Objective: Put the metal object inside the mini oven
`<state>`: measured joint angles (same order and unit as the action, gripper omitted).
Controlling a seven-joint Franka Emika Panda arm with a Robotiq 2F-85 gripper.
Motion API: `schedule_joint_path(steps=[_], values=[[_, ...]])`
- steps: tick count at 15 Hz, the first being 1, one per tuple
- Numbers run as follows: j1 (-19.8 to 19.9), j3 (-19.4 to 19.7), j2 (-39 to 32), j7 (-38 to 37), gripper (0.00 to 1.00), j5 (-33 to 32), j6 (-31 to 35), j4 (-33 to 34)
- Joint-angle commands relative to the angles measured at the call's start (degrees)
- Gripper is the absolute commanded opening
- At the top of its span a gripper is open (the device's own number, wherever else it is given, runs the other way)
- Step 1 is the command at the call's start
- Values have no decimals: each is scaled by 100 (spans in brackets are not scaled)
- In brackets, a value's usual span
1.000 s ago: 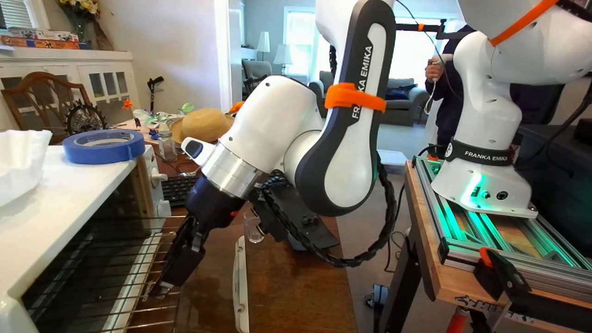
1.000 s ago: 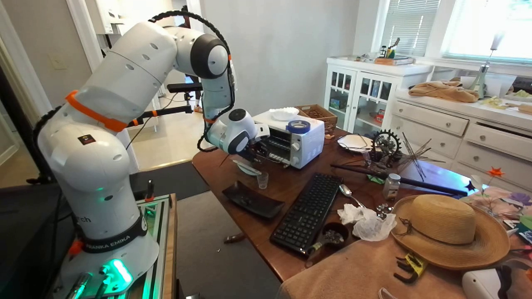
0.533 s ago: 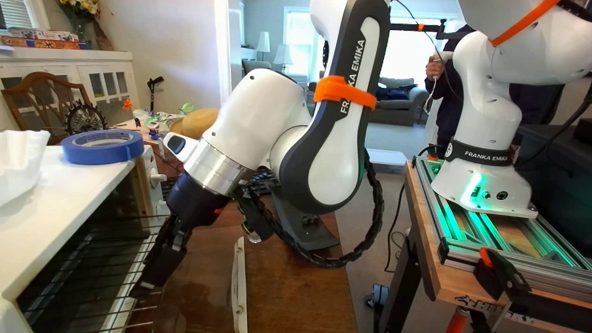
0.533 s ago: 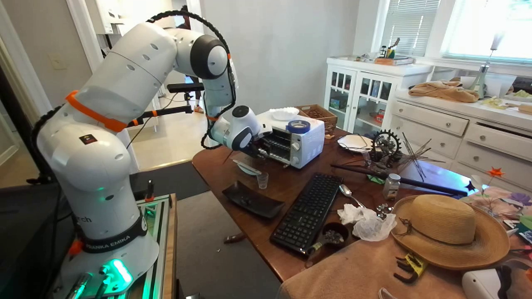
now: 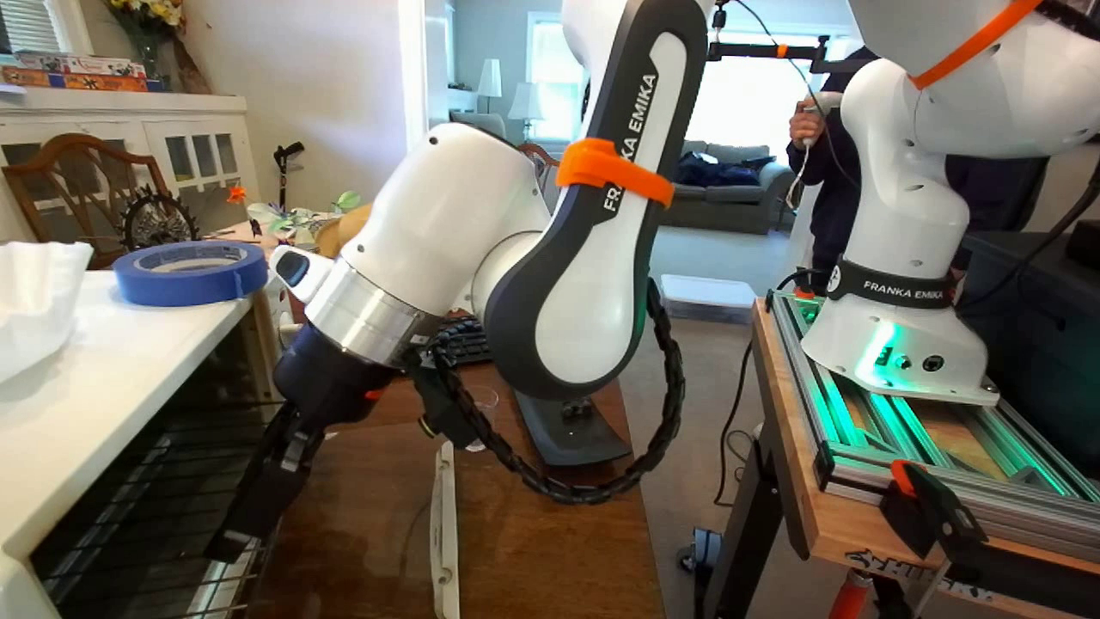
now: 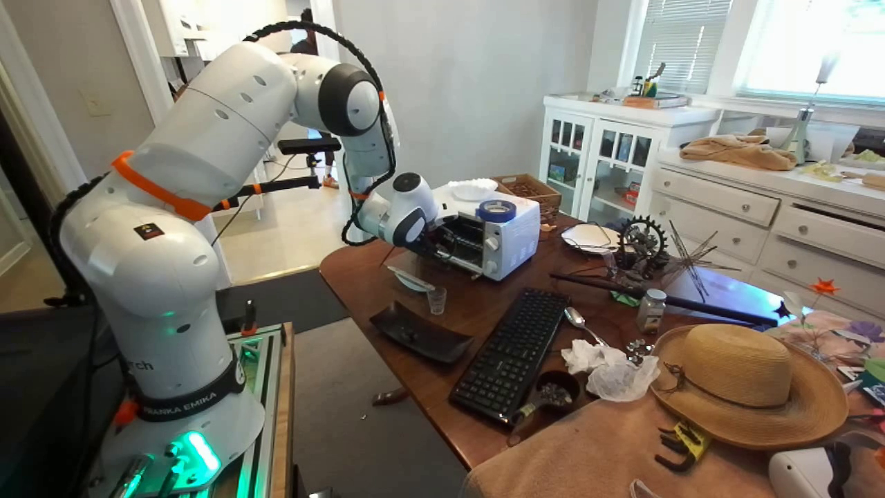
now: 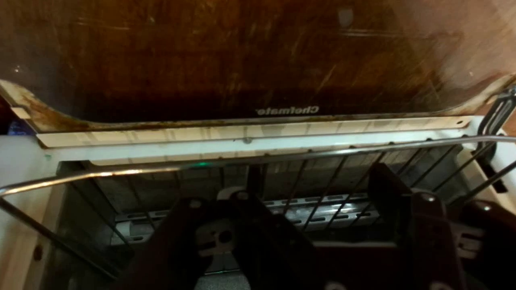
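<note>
Find the arm (image 6: 221, 117) arched at the elbow, with the wrist (image 5: 374, 314), over the counter (image 5: 550, 533), slanting down to the open front of the mini oven (image 6: 522, 238).

From the wrist view, take the inner face of the glass door (image 7: 201, 60), folded down before the mini oven, and the front bar of the wire rack (image 7: 121, 172) across the opening. In both exterior views, locate the metal object, the wire rack: at the mini oven's open front, partly inside. In the wrist view, read the pincer (image 7: 318, 183) as parted, at the mini oven's opening, with a broad gap between the fingertips (image 7: 385, 183) and rods of the wire rack showing there. On top of the mini oven, in both exterior views, see the blue tape roll (image 5: 191, 291); from the wrist view alone, read the lettering (image 7: 288, 110) on the glass door, reversed.

In an exterior view, note the arm cut off at the top, the mini oven (image 5: 129, 370) cut off at the left edge, and a dark tray (image 5: 584, 443) partly covered by the arm. In the wrist view, find the lower part of the mini oven's interior partly masked by the pincer. Cannot tell whether in contact with the wire rack.
</note>
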<state>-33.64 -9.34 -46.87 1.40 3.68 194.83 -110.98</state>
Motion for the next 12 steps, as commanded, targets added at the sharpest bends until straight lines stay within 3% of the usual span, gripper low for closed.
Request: schedule_joint_path(steps=[1, 12], values=[[-101, 92, -205, 76, 43, -234, -238, 521], [-59, 101, -876, 58, 43, -472, -956, 1854]])
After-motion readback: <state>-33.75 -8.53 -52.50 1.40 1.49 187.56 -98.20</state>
